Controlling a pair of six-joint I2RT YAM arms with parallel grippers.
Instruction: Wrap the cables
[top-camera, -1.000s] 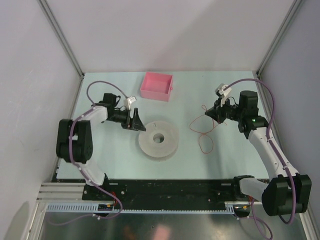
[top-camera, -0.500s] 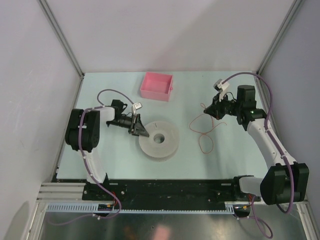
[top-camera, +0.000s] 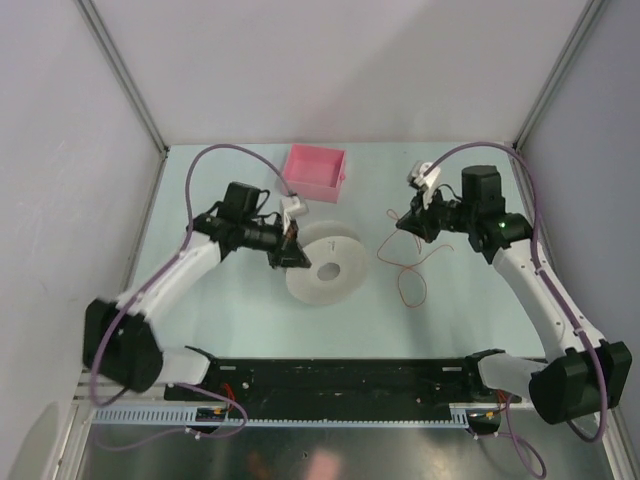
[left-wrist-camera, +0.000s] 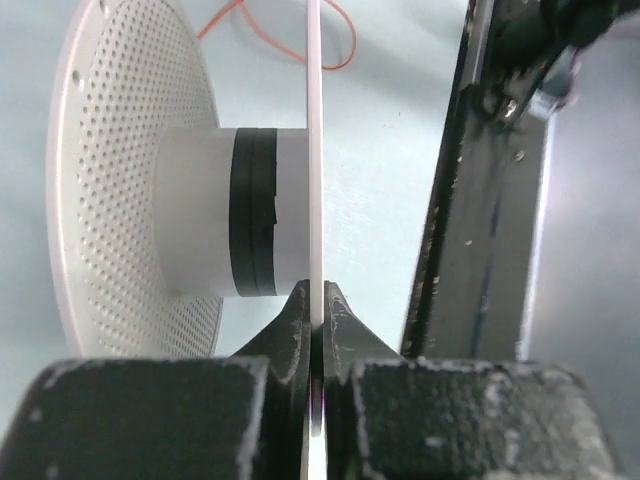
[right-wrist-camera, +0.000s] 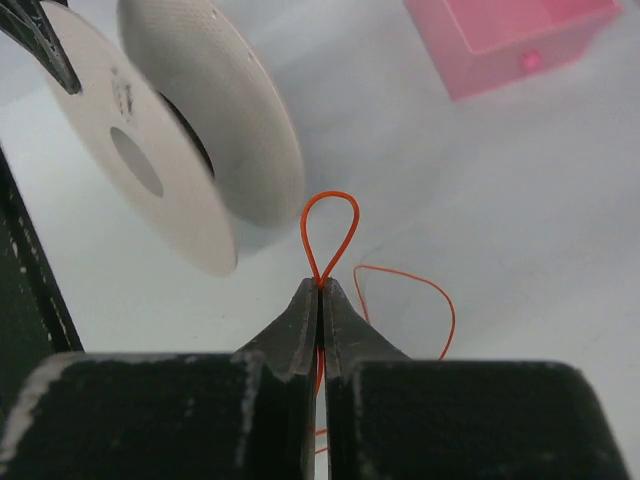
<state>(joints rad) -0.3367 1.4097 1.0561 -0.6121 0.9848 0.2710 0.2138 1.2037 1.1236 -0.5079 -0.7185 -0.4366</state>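
Centre of the overhead view: a white reel (top-camera: 325, 265), tipped up at a slant, one thin flange pinched edge-on between the closed fingers of the left claw (top-camera: 290, 252). From the left wrist, that flange a narrow white line rising straight out of the shut fingertips (left-wrist-camera: 290, 330), with the perforated second flange at the left of the frame and a pale hub banded in black between the two.

Right of centre overhead, the right claw (top-camera: 405, 222), clamped tight on the wire (top-camera: 410, 285), a hair-thin orange-red strand. From the right wrist, a small teardrop loop of that strand standing up out of the closed tips, with a second loose curve just to its right over the pale table (right-wrist-camera: 520, 200).

Overhead, the rest of the wire in slack loops on the table, below and to the left of the right claw, near the reel but apart from it.

Pink box (top-camera: 314, 171) at upper centre, open side up, beyond the reel and clear of both claws.
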